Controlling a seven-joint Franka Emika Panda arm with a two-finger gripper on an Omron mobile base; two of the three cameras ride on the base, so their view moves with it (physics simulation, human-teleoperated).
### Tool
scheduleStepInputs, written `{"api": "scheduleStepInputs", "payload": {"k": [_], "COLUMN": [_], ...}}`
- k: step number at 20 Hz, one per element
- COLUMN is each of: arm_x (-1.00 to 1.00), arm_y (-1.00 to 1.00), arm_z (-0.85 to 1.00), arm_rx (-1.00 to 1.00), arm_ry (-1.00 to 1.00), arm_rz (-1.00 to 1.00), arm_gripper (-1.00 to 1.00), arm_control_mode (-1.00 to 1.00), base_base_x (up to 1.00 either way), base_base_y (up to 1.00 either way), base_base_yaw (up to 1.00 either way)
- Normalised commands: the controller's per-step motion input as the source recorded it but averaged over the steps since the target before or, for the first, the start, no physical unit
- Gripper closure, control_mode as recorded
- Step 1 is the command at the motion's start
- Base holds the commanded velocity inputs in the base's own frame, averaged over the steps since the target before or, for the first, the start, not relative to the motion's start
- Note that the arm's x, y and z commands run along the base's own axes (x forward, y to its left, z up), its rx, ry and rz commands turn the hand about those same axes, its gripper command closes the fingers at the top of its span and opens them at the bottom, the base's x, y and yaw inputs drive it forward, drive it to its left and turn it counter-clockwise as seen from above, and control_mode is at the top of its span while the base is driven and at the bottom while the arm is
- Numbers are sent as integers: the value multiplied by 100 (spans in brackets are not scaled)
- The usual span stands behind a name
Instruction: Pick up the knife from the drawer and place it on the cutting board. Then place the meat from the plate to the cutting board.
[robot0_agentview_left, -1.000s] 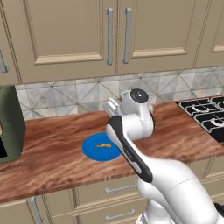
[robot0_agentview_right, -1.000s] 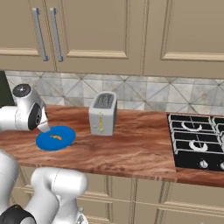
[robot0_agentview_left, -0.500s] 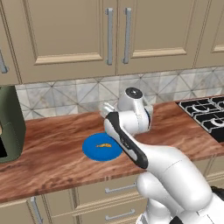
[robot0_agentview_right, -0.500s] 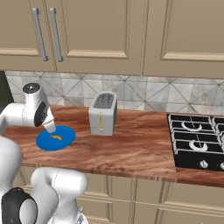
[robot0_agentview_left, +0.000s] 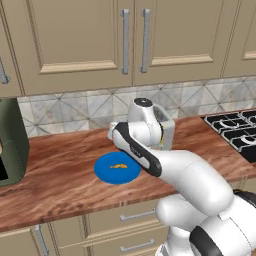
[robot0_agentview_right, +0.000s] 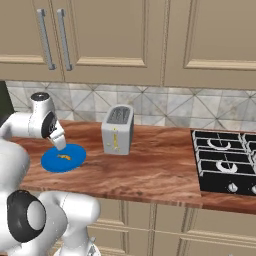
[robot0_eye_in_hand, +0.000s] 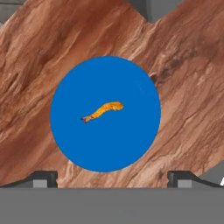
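Orange-yellow meat (robot0_eye_in_hand: 103, 111), bright blue plate (robot0_eye_in_hand: 78, 144), streaky reddish-brown wood-grain countertop (robot0_eye_in_hand: 188, 100)

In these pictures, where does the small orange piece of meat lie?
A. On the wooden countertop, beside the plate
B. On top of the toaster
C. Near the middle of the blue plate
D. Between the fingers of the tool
C. The meat rests near the centre of the blue plate, with blue showing all around it; the tool's open fingertips stand apart from it, holding nothing.
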Motion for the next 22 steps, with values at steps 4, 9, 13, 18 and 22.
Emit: {"api": "scheduleStepInputs", "payload": {"k": [4,9,13,18,22], "arm_x": [18,19,3,0,0], "arm_y": [43,28,2,0,-1], "arm_z": [-32,-36,-24,-8,0], "arm_rx": [-6,-9,-11,-8,-5], "arm_ry": [9,6,0,0,0], "arm_rz": [2,9,23,26,27], "arm_gripper": [-100,-100,-100,-100,-100], "arm_control_mode": [-100,-100,-100,-100,-100], "base_base_x": [0,0,0,0,0], "base_base_y": [0,0,0,0,0], "base_base_yaw": [0,0,0,0,0]}}
